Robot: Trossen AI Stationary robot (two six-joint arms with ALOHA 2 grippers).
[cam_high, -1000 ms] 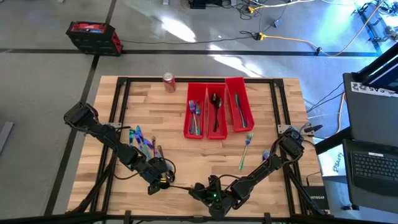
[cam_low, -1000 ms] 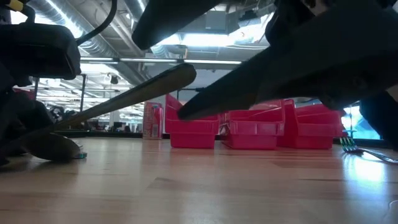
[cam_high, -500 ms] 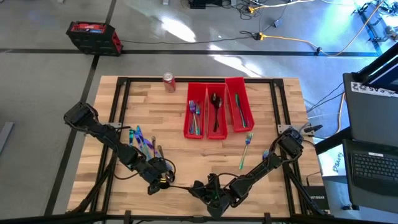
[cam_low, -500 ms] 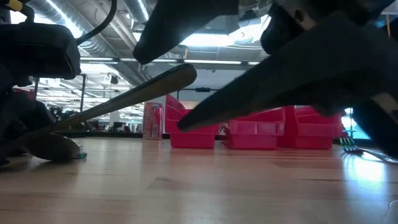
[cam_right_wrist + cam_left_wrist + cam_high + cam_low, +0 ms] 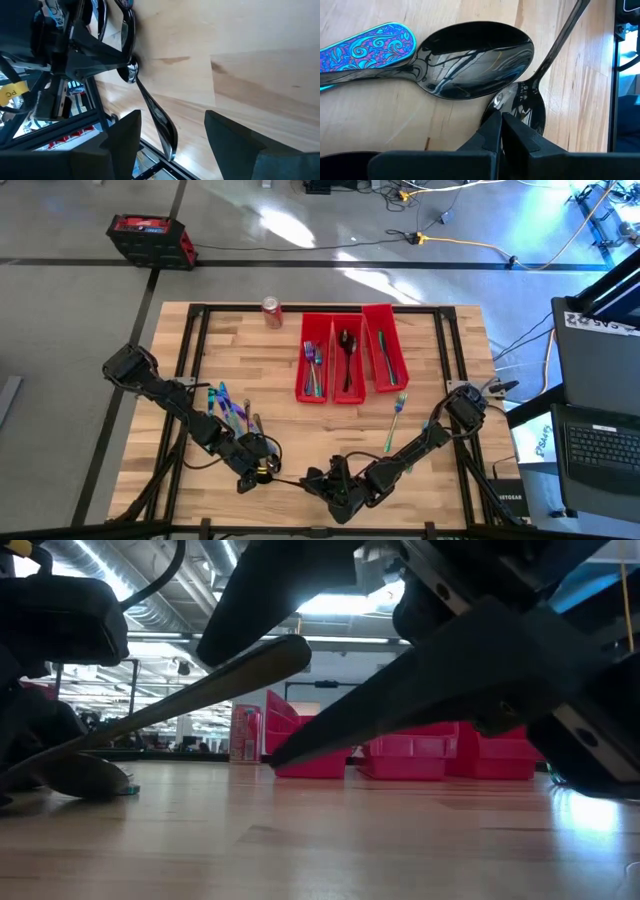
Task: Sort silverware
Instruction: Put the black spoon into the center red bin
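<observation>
My left gripper (image 5: 257, 470) (image 5: 501, 120) is shut on a dark spoon (image 5: 200, 700) near the table's front edge. The spoon's handle (image 5: 152, 110) slants up toward my right gripper (image 5: 320, 482) (image 5: 172, 116). That gripper is open, and its fingers stand on either side of the handle's free end (image 5: 292, 655) without touching it. A larger dark spoon (image 5: 475, 57) and an iridescent handle (image 5: 370, 47) lie on the wood beside the left gripper. More silverware (image 5: 230, 410) lies in a heap at the left. A fork (image 5: 396, 420) lies at the right. My left gripper pinches the spoon's bowl (image 5: 517, 102) between its two fingers, which slant down from the table's left. The handle runs away from the fingers and rises, its free end clear of the table. The fingers hide whether the bowl rests on the wood.
Three red bins (image 5: 348, 360) holding sorted silverware stand at the far middle. A red soda can (image 5: 272, 311) stands at the far edge, left of them. Bare wood lies between the bins and both grippers.
My right gripper has gone toward the table's left, staying open, and its fingers now reach past the free end of the spoon's handle. The left gripper and the spoon have kept still.
</observation>
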